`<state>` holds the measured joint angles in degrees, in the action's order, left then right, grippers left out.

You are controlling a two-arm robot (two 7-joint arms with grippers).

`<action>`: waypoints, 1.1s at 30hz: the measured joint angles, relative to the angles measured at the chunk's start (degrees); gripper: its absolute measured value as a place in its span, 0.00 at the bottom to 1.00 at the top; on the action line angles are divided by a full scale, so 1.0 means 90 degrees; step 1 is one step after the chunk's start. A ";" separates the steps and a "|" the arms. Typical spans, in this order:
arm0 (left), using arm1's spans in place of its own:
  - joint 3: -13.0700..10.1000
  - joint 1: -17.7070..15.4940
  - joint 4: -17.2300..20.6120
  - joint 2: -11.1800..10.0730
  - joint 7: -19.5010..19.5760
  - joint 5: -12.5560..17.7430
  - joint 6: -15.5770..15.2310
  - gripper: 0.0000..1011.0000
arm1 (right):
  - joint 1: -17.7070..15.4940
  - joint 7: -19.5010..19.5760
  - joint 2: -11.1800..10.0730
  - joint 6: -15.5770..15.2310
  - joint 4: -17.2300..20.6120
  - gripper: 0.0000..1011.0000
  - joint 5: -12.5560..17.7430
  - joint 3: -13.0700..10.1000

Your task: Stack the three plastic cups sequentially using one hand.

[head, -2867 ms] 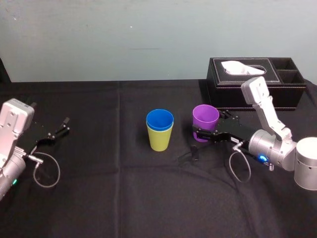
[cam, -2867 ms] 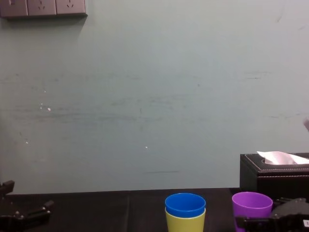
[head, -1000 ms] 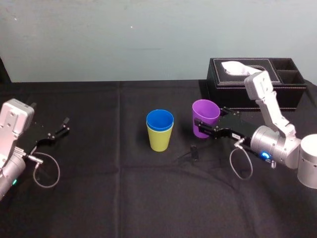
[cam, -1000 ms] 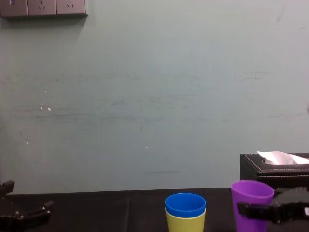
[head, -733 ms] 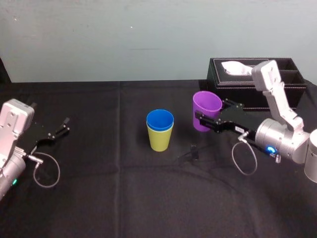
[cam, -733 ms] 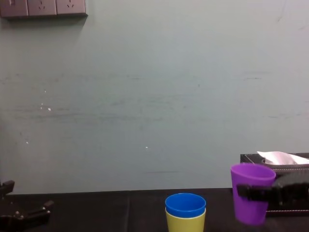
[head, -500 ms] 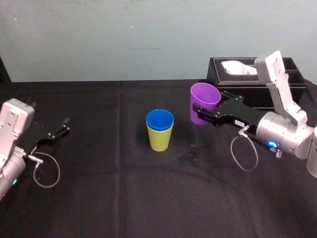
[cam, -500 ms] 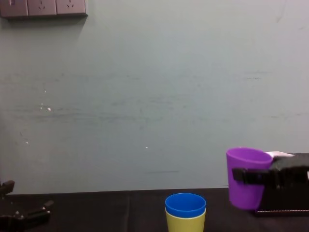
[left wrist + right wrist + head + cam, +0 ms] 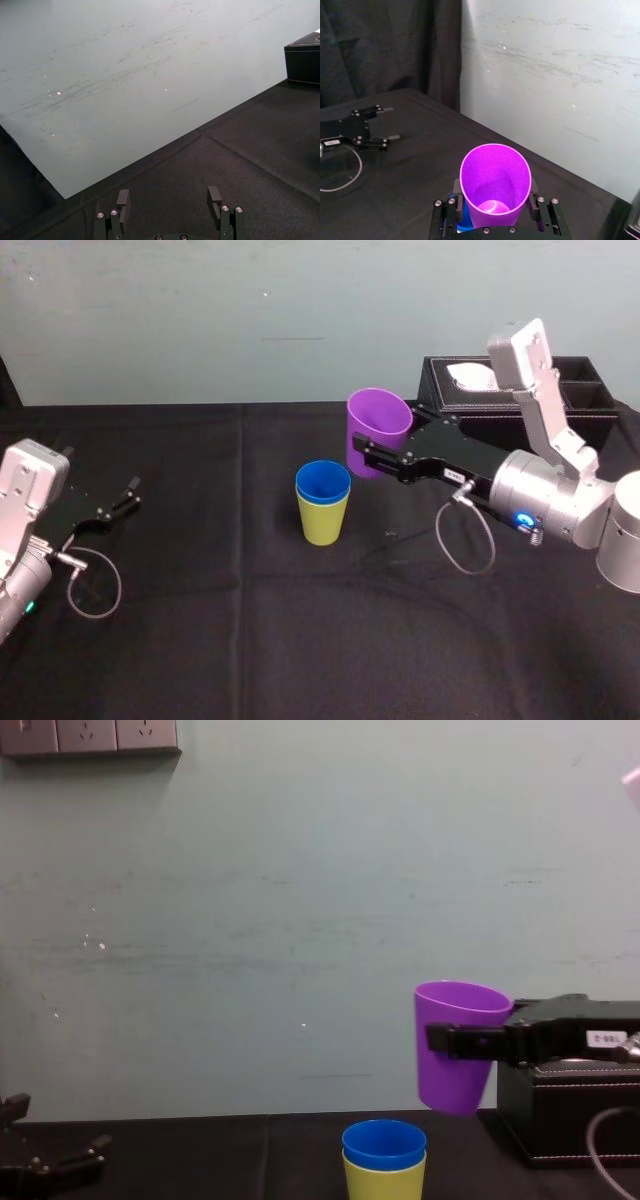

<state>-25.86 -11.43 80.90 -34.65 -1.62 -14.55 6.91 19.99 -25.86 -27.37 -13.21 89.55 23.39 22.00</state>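
The black right gripper [image 9: 368, 456] is squeezing the purple plastic cup [image 9: 379, 428] upright, just up and right of the blue plastic cup [image 9: 323, 482] sitting in the yellow-green plastic cup [image 9: 322, 524]. The left gripper [image 9: 117, 502] is resting open, far left.

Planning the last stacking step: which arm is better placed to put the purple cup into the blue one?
Right. Its claw holds the purple cup aloft, just above and beside the blue cup nested in the yellow-green cup. The left claw rests open, far to the left.
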 joint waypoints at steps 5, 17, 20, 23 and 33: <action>0.0000 0.0000 0.0000 0.0000 0.0000 0.0000 0.0000 1.00 | 0.0092 0.0042 0.0070 -0.0025 0.0013 0.72 -0.0025 0.0150; 0.0000 0.0000 0.0000 0.0000 0.0000 0.0000 0.0000 1.00 | 0.0296 0.0098 0.0252 -0.0066 -0.0147 0.72 -0.0157 0.0446; 0.0000 0.0000 0.0000 0.0000 0.0000 0.0000 0.0000 1.00 | 0.0321 0.0100 0.0274 -0.0070 -0.0182 0.72 -0.0186 0.0483; 0.0000 0.0000 0.0000 0.0000 0.0000 0.0000 0.0000 1.00 | 0.0346 0.0101 0.0297 -0.0070 -0.0234 0.72 -0.0206 0.0516; 0.0000 0.0000 0.0000 0.0000 0.0000 0.0000 0.0000 1.00 | 0.0409 0.0084 0.0372 -0.0055 -0.0399 0.72 -0.0272 0.0603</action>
<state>-25.86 -11.43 80.90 -34.65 -1.62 -14.55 6.91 23.67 -25.10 -24.02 -13.70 85.96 20.94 27.42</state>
